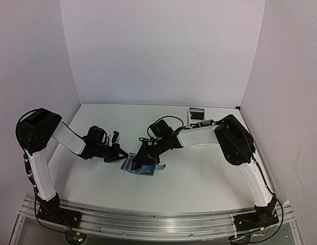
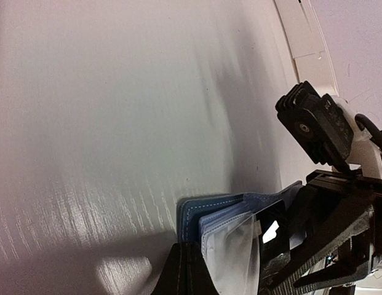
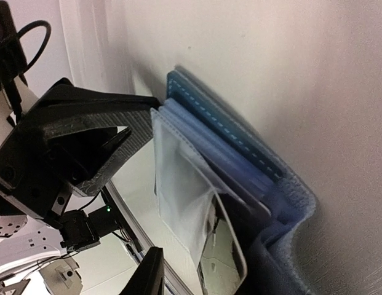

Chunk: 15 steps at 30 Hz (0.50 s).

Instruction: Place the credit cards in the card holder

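Top external view: the open, dark-blue card holder lies on the white table just below the frame's middle, between 2 grippers. The left gripper is at its left edge, the right gripper over its top. A white tray sits well apart, upper right.

Left wrist view: the holder fills the lower middle, its edge pinched in the left gripper's pressed-together fingers.

Right wrist view: the holder runs across the centre, clear sleeves fanned out. Both right fingers show, so I can tell that gripper is partly open.
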Tool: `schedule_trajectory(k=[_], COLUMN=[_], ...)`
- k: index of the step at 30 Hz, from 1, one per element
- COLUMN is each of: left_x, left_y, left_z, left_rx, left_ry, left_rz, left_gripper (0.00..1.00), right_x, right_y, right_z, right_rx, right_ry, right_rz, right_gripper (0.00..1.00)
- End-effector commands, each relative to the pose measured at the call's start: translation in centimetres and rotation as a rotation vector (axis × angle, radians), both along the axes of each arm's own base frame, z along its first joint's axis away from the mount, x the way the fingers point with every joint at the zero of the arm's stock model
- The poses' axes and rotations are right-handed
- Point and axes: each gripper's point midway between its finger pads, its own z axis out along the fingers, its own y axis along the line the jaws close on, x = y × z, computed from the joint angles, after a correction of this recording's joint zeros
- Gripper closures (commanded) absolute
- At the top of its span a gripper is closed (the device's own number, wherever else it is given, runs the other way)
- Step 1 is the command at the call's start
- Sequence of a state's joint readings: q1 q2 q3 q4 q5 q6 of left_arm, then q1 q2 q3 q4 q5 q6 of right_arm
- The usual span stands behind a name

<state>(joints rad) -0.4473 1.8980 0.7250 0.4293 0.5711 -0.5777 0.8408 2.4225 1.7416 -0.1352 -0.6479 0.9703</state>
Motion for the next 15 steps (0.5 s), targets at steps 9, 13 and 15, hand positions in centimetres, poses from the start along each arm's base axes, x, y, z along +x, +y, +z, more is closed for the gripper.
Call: schedule_trajectory(k=[9,13,15], left_x=[-3.1,-3.0,-3.0], left_y=[0.8,0.8,0.9], left_z=[-3.0,-2.6,-2.4], left_rx=[0.131,0.134,0.132], left_ry=[0.164,0.156,0.151], left_rz=[0.013,0.015,0.016], left_gripper=[1.0,1.0,1.0], right_x=[1.5,2.3,2.5], right_y=[-5.8,-5.8,-6.0], right_z=[-2.0,-0.8,-0.6], right_rx=[-0.415,-0.454,-0.474], right_ry=[-0.2,-0.256,-0.271], right_rz=[-0.207,-0.201,-0.198], right_gripper=[0.54,0.5,0.44])
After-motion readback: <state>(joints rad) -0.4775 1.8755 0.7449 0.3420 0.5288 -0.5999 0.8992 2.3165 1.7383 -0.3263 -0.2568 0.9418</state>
